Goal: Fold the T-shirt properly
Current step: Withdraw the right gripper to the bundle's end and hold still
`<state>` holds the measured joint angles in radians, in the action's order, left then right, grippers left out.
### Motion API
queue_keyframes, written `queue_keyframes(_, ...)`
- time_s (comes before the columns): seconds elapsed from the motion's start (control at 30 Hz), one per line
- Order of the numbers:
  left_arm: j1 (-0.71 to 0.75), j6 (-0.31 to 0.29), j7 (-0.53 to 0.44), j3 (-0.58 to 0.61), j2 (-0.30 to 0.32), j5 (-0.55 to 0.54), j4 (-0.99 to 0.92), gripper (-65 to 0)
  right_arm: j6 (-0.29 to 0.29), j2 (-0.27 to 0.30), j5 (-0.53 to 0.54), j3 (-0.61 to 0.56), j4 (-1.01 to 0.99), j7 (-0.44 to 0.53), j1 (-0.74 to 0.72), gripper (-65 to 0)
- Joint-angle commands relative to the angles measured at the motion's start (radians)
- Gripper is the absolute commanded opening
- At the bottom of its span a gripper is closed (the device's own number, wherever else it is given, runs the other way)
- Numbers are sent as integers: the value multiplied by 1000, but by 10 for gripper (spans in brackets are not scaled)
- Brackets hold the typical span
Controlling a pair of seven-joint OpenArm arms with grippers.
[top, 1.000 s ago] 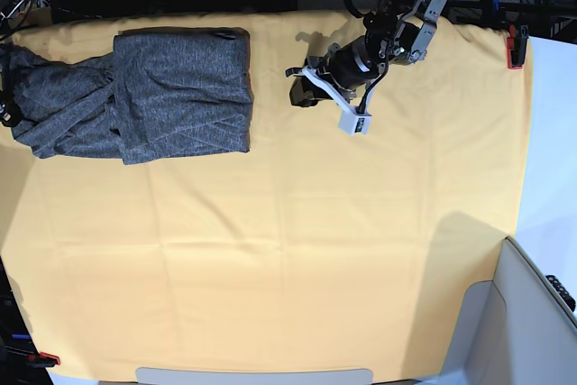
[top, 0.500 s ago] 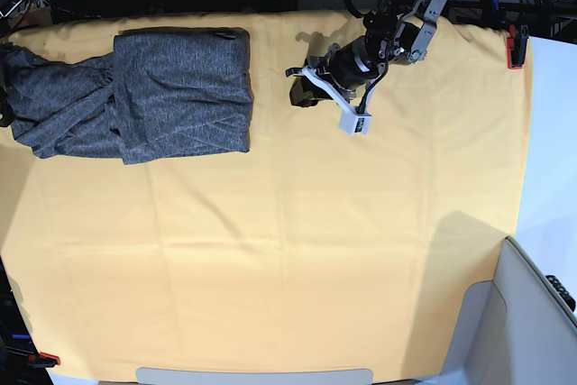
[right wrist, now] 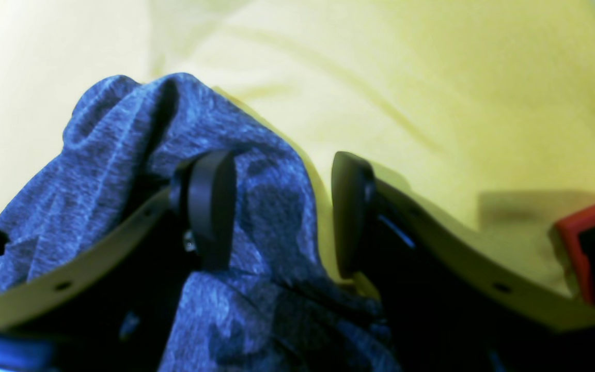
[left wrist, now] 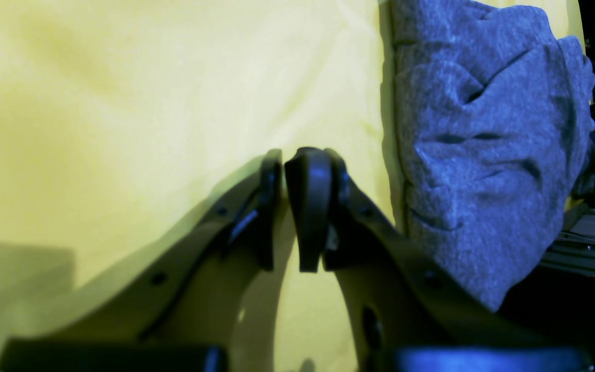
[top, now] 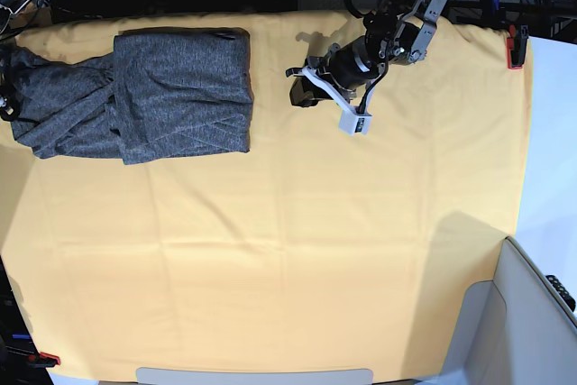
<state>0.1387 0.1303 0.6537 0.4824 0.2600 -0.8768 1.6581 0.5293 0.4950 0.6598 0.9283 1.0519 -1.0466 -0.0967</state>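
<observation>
The charcoal-grey T-shirt (top: 180, 92) lies at the back left of the yellow cloth (top: 315, 223). Its body is folded into a rectangle and its sleeves are bunched toward the left edge (top: 59, 114). My left gripper (top: 299, 87) hovers just right of the shirt, shut and empty; in the left wrist view (left wrist: 283, 206) its fingertips nearly touch and the shirt (left wrist: 483, 155) lies to the right. My right gripper (right wrist: 279, 217) is open at the bunched end, with grey fabric (right wrist: 256, 181) lying between its fingers (right wrist: 209, 206).
A red clamp (top: 515, 47) holds the cloth at the back right, and another (top: 45, 360) at the front left. A red clamp (right wrist: 586, 243) also shows in the right wrist view. A grey-white bin (top: 532, 313) stands at the front right corner.
My right gripper has shifted slightly over the bunched left end of the shirt at the table's left edge. The left arm has not moved.
</observation>
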Motion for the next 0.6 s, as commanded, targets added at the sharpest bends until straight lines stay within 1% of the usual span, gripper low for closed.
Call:
queue_keyframes(0.0, -3, 16, 16, -3, 5, 15, 3, -577, 4, 9, -21, -2, 3, -59, 5, -351)
queue_keyframes(0.1, -3, 16, 16, -3, 5, 15, 3, -577, 5, 8, -19, -2, 4, -97, 5, -351)
queue_keyframes(0.17, -3, 16, 16, -3, 5, 15, 3, -577, 5, 0, -19, -2, 4, -106, 8, -351)
queue_keyframes(0.37, -29, 16, 21, 2, 5, 15, 3, -577, 7, -12, -18, -2, 6, -106, 27, -352)
queue_keyframes(0.47, -35, 16, 22, 2, 5, 15, 3, -577, 7, -14, 18, -10, 38, -114, 44, -352)
queue_keyframes(0.57, -37, 16, 22, 2, 5, 15, 3, -577, 7, -14, 76, -38, 92, -134, 67, -352)
